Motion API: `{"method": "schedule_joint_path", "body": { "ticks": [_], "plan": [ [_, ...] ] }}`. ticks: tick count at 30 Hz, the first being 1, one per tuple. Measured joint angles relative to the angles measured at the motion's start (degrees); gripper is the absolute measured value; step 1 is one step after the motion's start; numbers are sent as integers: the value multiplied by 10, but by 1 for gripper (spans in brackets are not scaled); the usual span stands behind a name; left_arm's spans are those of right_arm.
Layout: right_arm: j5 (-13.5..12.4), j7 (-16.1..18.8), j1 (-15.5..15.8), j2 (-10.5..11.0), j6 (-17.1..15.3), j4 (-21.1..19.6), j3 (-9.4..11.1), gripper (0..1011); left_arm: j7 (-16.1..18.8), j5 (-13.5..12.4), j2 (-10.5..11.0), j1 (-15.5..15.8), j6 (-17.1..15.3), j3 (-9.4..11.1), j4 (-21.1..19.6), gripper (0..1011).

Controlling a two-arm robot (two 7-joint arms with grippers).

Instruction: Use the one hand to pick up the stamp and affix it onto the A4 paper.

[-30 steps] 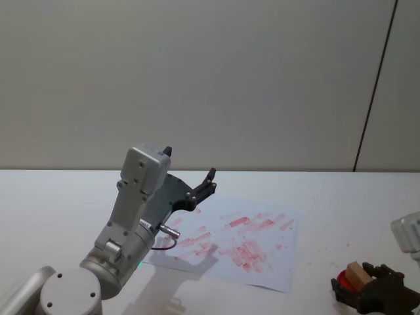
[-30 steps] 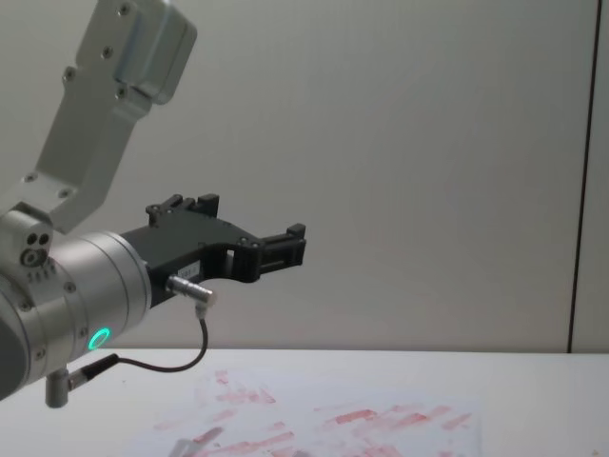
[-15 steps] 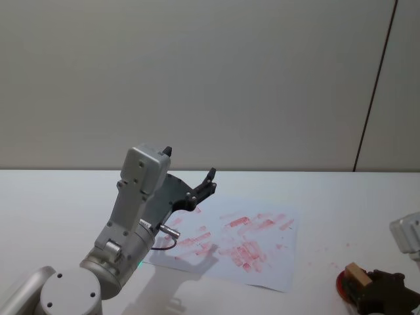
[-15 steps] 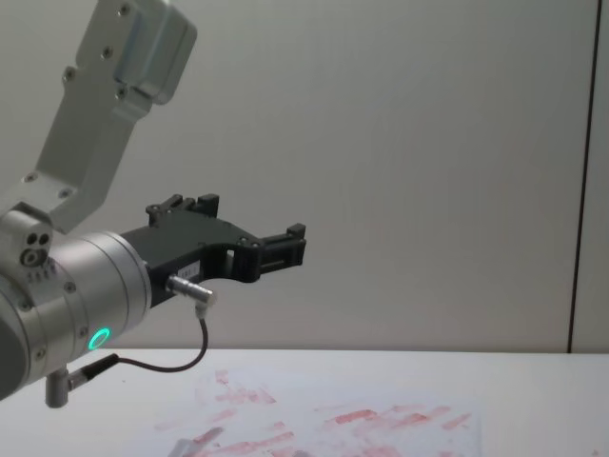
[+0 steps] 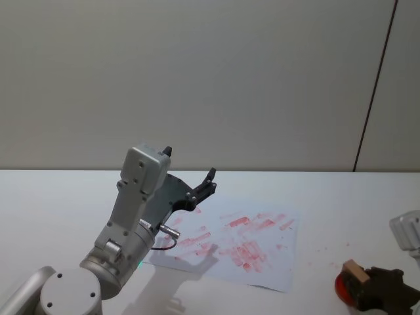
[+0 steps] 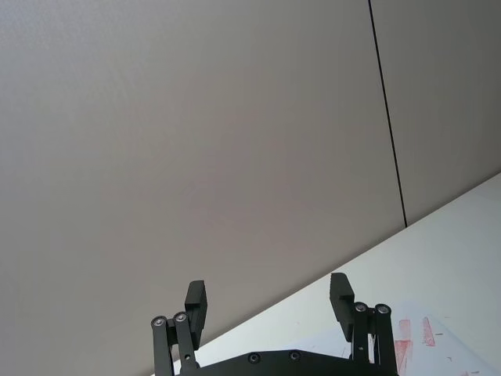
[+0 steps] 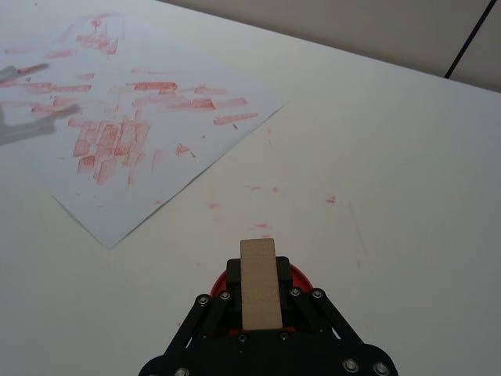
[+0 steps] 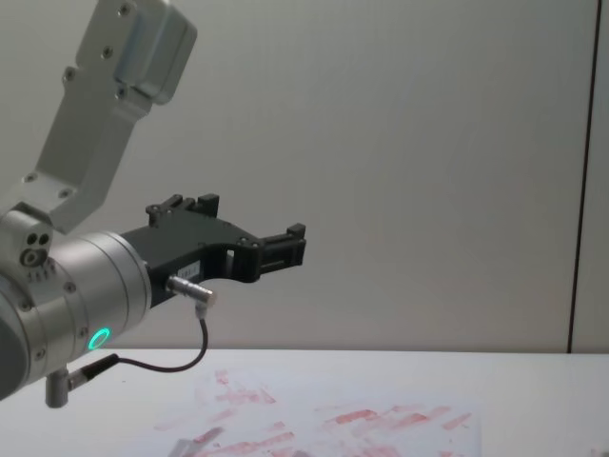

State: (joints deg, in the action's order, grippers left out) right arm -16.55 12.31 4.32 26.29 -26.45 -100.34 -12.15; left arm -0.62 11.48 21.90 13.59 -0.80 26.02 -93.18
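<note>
The stamp point(image 7: 259, 282) is showing as a small pale tan, wood-coloured block with a plain flat top. It is sitting between the jaws of the right gripper point(image 7: 258, 294), which are pressing against its two long sides and holding it. Just beneath those jaws a round red pad point(image 7: 300, 276) is peeking out on both sides of the block; whether the block's foot is touching it cannot be told. There is one stamp, one pad, one A4 paper point(image 7: 168, 117) and two grippers. The paper, a white sheet crowded with red-pink bars and streaks, is lying flat ahead of the right jaws and off to their left, well apart from them. Bare white table point(image 7: 391, 196), flecked with a few red specks, is lying between the jaws and the sheet's nearest corner. The left gripper point(image 6: 268, 307) is hanging in the air over the paper's left part, its jaws standing wide apart and holding nothing, its shadow falling on the sheet
</note>
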Motion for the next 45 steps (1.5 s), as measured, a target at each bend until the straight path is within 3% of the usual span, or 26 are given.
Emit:
{"method": "schedule_joint_path", "body": {
  "ticks": [7,11,19,27,36,45],
  "plan": [
    [0,1,-10,-9,19,0,-2,220,0,0,0,0,0,0,0,1002],
    [-1,7,-28,-25,36,0,-6,220,0,0,0,0,0,0,0,1002],
    [2,25,-86,-79,59,33,-27,220,0,0,0,0,0,0,0,1002],
    [14,39,-140,-130,58,87,-49,220,0,0,0,0,0,0,0,1002],
    [53,59,-187,-168,39,150,-70,220,0,0,0,0,0,0,0,1003],
    [110,92,-215,-182,20,193,-85,220,0,0,0,0,0,0,0,1002]
  ]
}}
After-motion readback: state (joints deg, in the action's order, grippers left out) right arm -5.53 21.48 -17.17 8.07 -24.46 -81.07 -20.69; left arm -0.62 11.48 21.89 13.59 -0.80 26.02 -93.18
